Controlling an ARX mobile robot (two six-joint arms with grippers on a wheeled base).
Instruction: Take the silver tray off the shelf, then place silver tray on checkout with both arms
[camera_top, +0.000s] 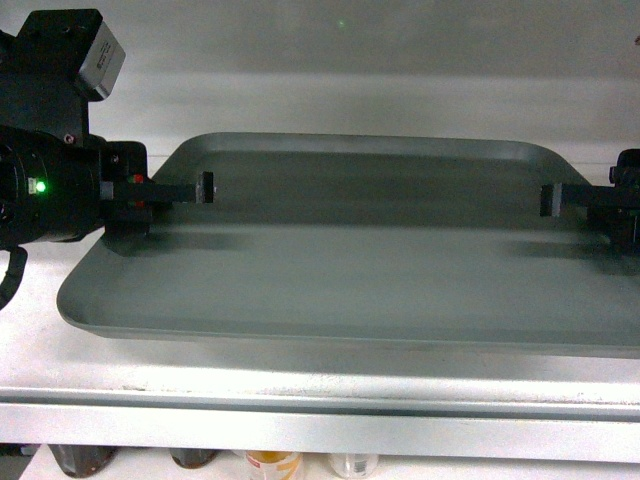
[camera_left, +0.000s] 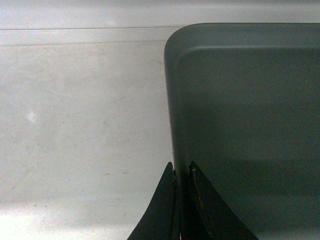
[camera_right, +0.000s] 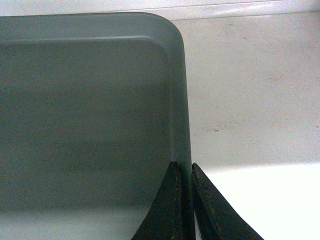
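The silver tray (camera_top: 370, 270) lies flat on the shelf (camera_top: 300, 385), long side toward the head camera, its near rim close behind the shelf's pale lipped front edge and its right end running out of the head view at 3 o'clock. At the tray's 9 o'clock rim the left tool (camera_top: 180, 188) is pinched narrow on the raised edge: the left wrist view shows one dark finger (camera_left: 162, 210) outside the rim and the other inside, with the rim between them. At 3 o'clock the right tool (camera_top: 575, 198) is closed on the opposite rim in the same way, one finger (camera_right: 165, 210) inside the tray and one outside. Both grips sit toward the far half of the tray, so the near half will probably want to sag. To do the lift well, I judge that both arms should rise together at the same rate, keeping the tray level and neither pulling apart nor pushing in, then draw it straight back toward 6 o'clock once it clears the lip. The checkout is not in view. Bottles (camera_top: 270, 465) stand on a lower level beneath the shelf.
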